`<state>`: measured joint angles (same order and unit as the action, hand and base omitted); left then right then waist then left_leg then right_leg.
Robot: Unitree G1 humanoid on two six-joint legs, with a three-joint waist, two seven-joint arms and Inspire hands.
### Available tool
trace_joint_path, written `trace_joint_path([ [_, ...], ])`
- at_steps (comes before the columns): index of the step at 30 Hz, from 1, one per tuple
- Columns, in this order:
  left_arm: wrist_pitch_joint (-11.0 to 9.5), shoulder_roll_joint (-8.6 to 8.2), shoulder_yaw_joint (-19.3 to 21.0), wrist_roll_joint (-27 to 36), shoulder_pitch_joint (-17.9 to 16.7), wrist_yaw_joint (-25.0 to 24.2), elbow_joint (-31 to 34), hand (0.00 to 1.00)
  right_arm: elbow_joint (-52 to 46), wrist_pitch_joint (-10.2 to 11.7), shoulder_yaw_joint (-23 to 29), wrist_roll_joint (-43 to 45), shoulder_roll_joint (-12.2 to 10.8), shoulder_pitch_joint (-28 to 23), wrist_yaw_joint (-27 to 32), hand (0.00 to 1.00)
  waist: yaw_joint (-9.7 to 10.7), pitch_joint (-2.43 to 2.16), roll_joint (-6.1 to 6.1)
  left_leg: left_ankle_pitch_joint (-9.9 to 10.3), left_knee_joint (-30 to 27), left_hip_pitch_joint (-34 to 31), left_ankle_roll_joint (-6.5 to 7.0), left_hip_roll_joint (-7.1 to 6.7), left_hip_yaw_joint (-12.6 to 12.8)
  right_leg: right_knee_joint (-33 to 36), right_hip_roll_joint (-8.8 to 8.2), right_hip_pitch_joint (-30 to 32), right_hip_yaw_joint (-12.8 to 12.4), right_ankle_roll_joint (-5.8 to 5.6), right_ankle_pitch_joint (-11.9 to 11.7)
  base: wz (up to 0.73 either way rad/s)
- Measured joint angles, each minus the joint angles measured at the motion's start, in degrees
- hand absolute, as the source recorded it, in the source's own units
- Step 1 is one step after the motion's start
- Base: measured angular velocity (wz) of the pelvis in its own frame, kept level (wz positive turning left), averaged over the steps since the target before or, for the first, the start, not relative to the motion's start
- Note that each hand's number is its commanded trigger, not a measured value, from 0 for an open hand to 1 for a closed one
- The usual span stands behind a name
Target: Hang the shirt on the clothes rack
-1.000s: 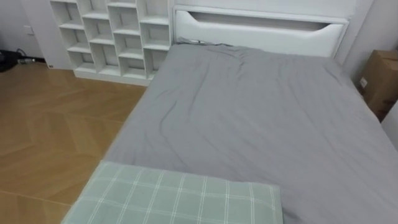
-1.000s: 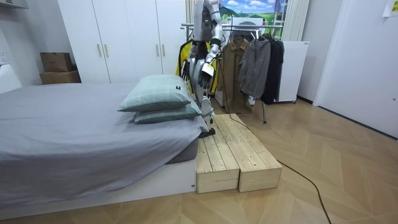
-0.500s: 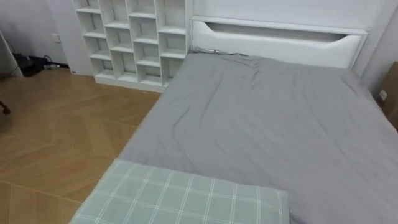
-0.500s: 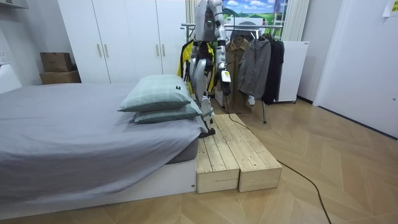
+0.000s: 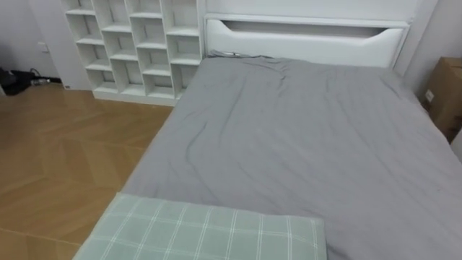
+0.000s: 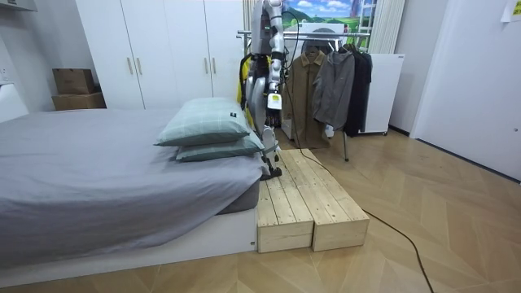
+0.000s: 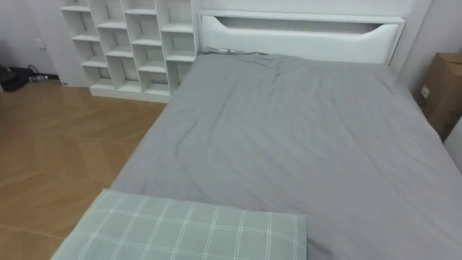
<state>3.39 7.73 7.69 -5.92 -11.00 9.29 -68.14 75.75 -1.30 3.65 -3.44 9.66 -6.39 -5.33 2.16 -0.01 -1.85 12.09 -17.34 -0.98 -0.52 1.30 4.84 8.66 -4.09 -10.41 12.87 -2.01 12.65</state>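
**Fig. Robot at the bed (image 5: 303, 144).** It stood on a raised platform (image 6: 313, 203) set against the bed's end, facing the grey sheet. Close by its right side stood the rack (image 6: 345, 148), with the clothes (image 6: 330, 81) hung on it.

I judged the main risk to be a misstep off the platform's edge in turning round. An arm might also snag a hung coat, since the rack was so near.

What I took for the left hand (image 6: 274, 99) hung at its side, just in front of the clothes. I could not tell whether it touched them, but it held nothing.
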Motion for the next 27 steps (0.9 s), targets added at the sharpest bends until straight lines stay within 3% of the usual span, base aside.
trace_joint_path([
  [4, -0.06, -0.02, -1.13, -0.68, 0.87, -1.23, 0.01, 0.0, 0.1, -0.19, 0.01, 1.6, -0.27, -0.15, 0.45, 0.0, 0.77, 0.29, -0.42, 0.37, 0.25, 0.2, -0.26, 0.12, 0.48, -0.02, 0.09, 0.12, -0.7, 0.0, 0.0, -0.08],
  [8, 0.05, 0.05, -1.21, -1.15, 1.23, -1.65, 0.0, 0.0, 0.26, -2.68, -0.05, 2.9, -0.28, -0.66, 0.84, 0.0, 0.91, 0.34, -0.45, 0.59, 0.11, -0.38, -0.19, 0.14, 0.97, -0.03, 0.05, 0.86, -1.51, 0.02, 0.23, -0.07],
  [14, 0.21, 0.15, -2.4, -1.07, 1.14, -2.43, -0.02, 0.0, 0.16, -4.65, -0.35, 4.3, -0.23, -0.78, 1.04, 0.0, 0.78, 0.3, -0.33, 0.58, 0.04, -0.24, -0.18, 0.16, 1.21, 0.01, 0.04, 1.07, -1.76, 0.02, 0.22, -0.02],
  [27, 0.47, 0.11, -3.61, -1.08, 0.43, -3.31, -0.16, 0.0, 0.09, -6.37, -1.29, 4.27, -0.14, -0.71, 3.22, 0.0, 0.68, 0.38, 0.7, 0.79, -0.28, -0.26, -0.17, 0.41, 1.22, 1.19, 0.15, 1.17, -1.61, 0.03, 0.19, 0.0],
])
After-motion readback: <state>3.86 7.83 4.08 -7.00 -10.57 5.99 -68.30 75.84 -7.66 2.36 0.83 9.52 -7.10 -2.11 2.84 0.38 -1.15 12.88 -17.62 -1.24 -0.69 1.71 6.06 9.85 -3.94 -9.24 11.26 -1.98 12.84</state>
